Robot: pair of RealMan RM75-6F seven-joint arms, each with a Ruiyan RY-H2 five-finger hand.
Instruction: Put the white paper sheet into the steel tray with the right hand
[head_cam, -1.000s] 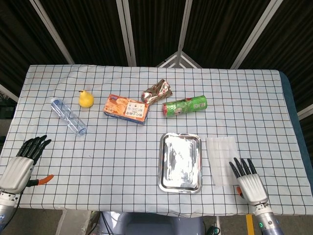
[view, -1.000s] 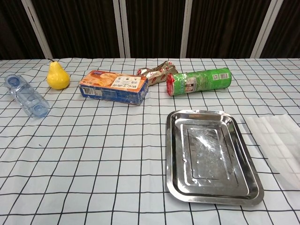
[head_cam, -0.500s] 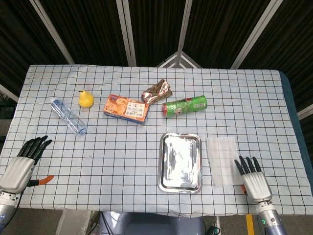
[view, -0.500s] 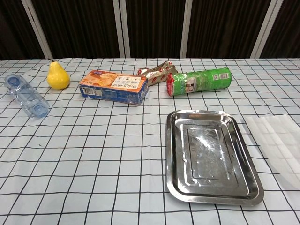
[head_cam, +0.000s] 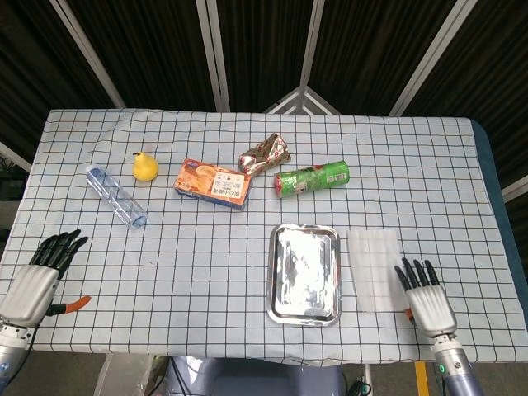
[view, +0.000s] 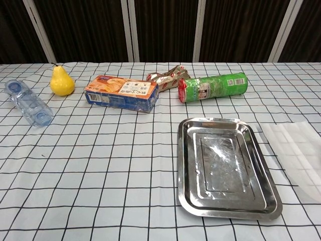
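The white paper sheet (head_cam: 378,269) lies flat on the checked cloth just right of the steel tray (head_cam: 304,307); in the chest view the sheet (view: 300,158) runs off the right edge beside the tray (view: 226,208). My right hand (head_cam: 427,299) is open at the table's front right, fingers apart, close to the sheet's near right corner and holding nothing. At the front left edge my left hand (head_cam: 37,278) is held open above the table, far from both. Neither hand appears in the chest view.
Across the back of the table lie a water bottle (head_cam: 115,195), a yellow pear (head_cam: 145,166), an orange biscuit box (head_cam: 213,184), a crumpled foil wrapper (head_cam: 264,153) and a green tube (head_cam: 312,179). The table's right edge (head_cam: 509,247) is well to the right of the sheet.
My right hand has shifted a little to the right, moving off the sheet's near right corner. The sheet has shifted a little; the tray and the left hand have not moved.
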